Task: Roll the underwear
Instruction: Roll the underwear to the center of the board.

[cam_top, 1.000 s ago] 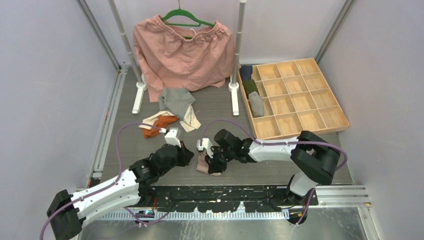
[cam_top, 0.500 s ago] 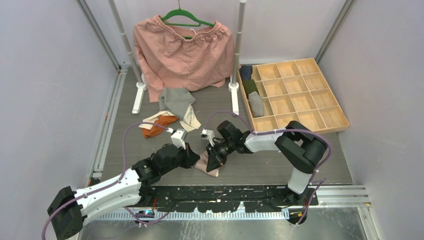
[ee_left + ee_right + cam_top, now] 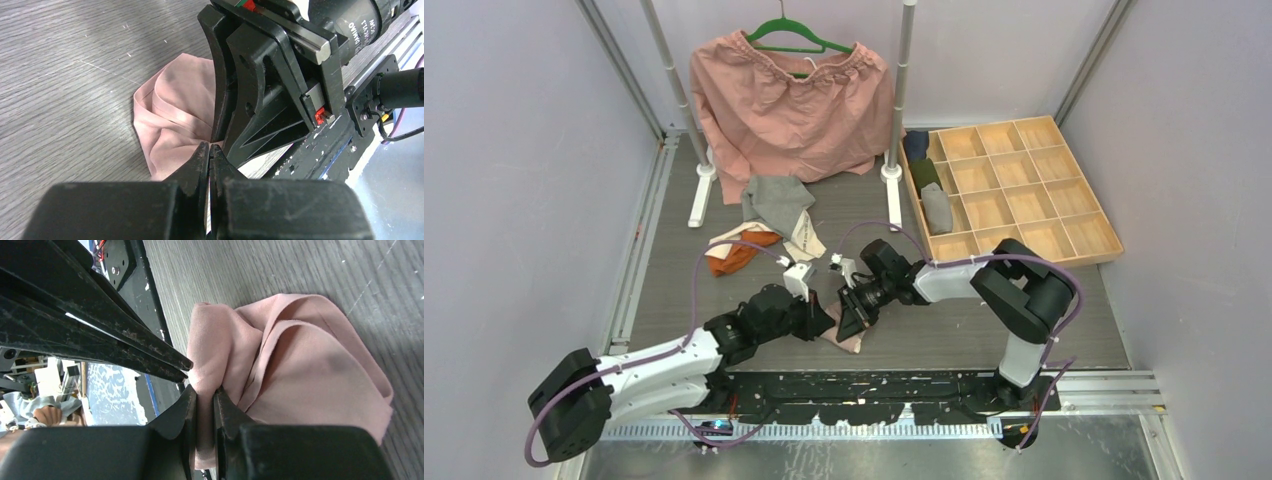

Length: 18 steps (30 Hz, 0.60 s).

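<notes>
A dusty pink underwear (image 3: 300,370) lies bunched on the grey table near the front edge, partly hidden under both grippers in the top view (image 3: 848,340). My right gripper (image 3: 205,395) is shut on a fold at its edge (image 3: 854,318). My left gripper (image 3: 209,147) is shut with nothing between its jaws, its tips just at the pink underwear (image 3: 175,115) and right beside the right gripper's fingers (image 3: 250,95). From above, the left gripper (image 3: 824,322) sits to the left of the cloth. More underwear lies in a pile further back: grey (image 3: 779,200), cream (image 3: 804,242), orange (image 3: 732,257).
A wooden compartment tray (image 3: 1009,205) at the right holds a navy roll (image 3: 915,143), a dark green roll (image 3: 924,173) and a grey roll (image 3: 937,208). A salmon-pink garment (image 3: 789,105) hangs on a green hanger between two white rack posts (image 3: 892,150). The black base rail (image 3: 874,385) runs close in front.
My left gripper has moved right, up against the pink underwear and the right gripper. The right gripper swung back a little early on with the fold still pinched, then held still.
</notes>
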Each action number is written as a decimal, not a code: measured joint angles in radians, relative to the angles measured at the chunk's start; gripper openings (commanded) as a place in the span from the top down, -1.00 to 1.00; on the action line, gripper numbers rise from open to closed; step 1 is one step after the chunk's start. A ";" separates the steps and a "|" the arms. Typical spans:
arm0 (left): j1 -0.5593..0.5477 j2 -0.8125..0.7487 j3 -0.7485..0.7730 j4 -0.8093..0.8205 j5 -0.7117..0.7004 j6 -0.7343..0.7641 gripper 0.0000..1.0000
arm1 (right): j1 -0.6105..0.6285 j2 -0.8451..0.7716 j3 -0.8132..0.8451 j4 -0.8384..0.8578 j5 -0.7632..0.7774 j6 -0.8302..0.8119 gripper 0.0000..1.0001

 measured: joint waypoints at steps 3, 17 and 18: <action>0.000 0.021 0.000 0.017 0.006 0.001 0.99 | 0.000 -0.010 -0.010 0.007 0.012 0.000 0.83; 0.000 0.251 0.097 0.080 -0.047 0.034 0.99 | 0.000 -0.050 -0.048 0.028 0.063 -0.035 0.86; 0.000 0.275 0.101 0.086 -0.047 0.035 0.99 | 0.000 -0.051 -0.048 0.028 0.065 -0.035 0.86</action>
